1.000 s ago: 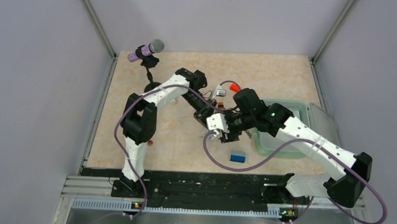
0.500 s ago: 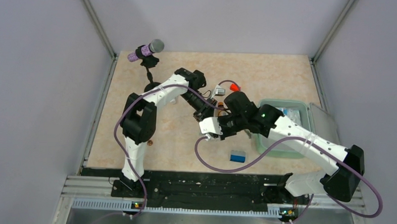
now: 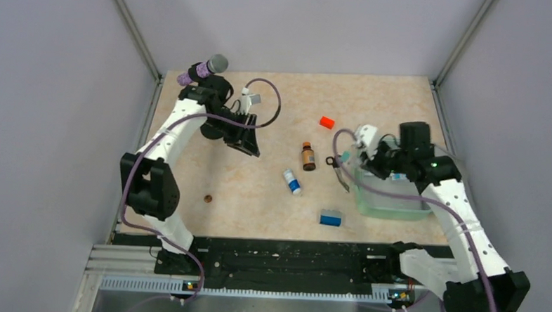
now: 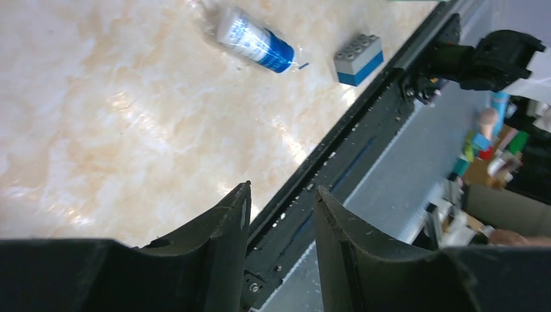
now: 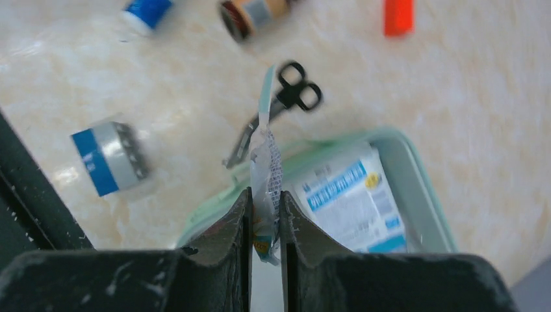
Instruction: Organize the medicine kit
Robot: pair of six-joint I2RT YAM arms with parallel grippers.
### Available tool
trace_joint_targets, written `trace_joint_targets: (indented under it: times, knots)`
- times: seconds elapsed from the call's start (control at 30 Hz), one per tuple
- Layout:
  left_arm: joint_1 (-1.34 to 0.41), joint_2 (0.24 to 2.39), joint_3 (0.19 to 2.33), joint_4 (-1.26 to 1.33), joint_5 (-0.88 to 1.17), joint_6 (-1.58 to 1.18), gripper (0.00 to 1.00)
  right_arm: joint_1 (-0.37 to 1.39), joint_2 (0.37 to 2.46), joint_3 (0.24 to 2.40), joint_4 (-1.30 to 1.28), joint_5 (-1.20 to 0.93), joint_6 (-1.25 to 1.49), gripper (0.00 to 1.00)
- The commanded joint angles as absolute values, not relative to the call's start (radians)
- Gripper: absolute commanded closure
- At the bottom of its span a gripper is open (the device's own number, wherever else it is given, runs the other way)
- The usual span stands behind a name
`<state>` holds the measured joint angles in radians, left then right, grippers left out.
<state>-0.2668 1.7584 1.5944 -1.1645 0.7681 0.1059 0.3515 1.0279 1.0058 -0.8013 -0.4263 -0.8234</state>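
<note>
The medicine kit [image 3: 390,212] is a pale mint-green case lying open at the right, and a white-and-blue packet [image 5: 351,195] lies inside it. My right gripper [image 5: 265,192] is shut on a thin clear plastic packet [image 5: 268,156], which hangs over the kit's near-left rim [image 5: 214,218]. From above, the right gripper [image 3: 350,161] hovers at the kit's left edge. My left gripper [image 3: 248,142] is raised at the back left, far from the kit. In its wrist view the left gripper [image 4: 282,188] stands open with nothing between the fingers.
Black-handled scissors [image 5: 286,104] lie on the table just left of the kit. A brown bottle [image 3: 307,157] and a white-and-blue bottle [image 3: 292,181] sit mid-table. A blue block [image 3: 331,217] lies near the front, an orange-red block [image 3: 327,122] further back. A microphone [image 3: 205,70] stands back left.
The two arms parted from mid-table. The left gripper opened and swung to the back left. The right gripper closed on the packet and carried it right to the kit.
</note>
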Motion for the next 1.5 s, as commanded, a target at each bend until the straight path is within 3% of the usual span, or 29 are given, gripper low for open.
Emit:
trace_joint_targets:
  times: [0.0,0.1,0.2,0.33,0.9,1.0,1.23,1.47]
  knots:
    - [-0.275,1.607,1.527,-1.111,0.679,0.1,0.55,-0.02,1.018,0.993,-0.821,-0.645,-0.646,0.96]
    - [-0.275,1.535,1.466,-1.059,0.684,0.09,0.55,-0.247,1.135,1.005,-0.843,-0.741,-0.555,0.98]
    - [-0.275,1.492,1.436,-1.05,0.666,0.089,0.55,-0.362,1.316,1.024,-0.926,-0.834,-0.516,0.94]
    - [-0.275,1.46,1.419,-1.048,0.642,0.094,0.55,-0.373,1.46,1.021,-1.003,-0.921,-0.517,0.94]
    - [-0.275,1.439,1.381,-1.019,0.611,0.094,0.54,-0.354,1.635,1.009,-0.932,-0.909,-0.401,0.89]
    - [-0.275,1.439,1.378,-1.019,0.611,0.094,0.54,-0.351,1.661,1.012,-0.937,-0.911,-0.406,0.83]
    - [-0.275,1.425,1.35,-1.004,0.6,0.1,0.51,-0.344,1.637,1.008,-0.927,-0.885,-0.389,0.54]
    - [-0.275,1.416,1.331,-0.994,0.575,0.105,0.5,-0.344,1.553,1.01,-0.916,-0.804,-0.367,0.47]
